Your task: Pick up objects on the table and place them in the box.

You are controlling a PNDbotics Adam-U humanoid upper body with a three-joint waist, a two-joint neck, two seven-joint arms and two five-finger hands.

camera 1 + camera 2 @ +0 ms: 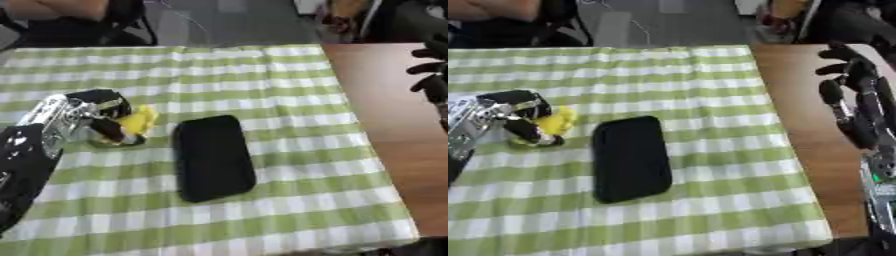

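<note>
Yellow toy sits clamped in the left robot hand, low over the counter; beside it lies a black case. Grasping seems done; lifting comes next, though no box shows. Right robot hand idles, fingers apart.

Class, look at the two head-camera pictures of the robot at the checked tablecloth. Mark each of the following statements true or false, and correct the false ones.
1. The left hand has its fingers curled round a yellow object. True.
2. The flat black object lies to the left of the yellow object. False: it lies to its right, on the green and white checked cloth.
3. The right hand is holding the flat black object. False: it is over the bare wooden table at the right edge, fingers spread, holding nothing.
4. The cloth covers the whole table. False: a brown strip shows bare on the right.
5. No box can be seen in either view. True.
</note>
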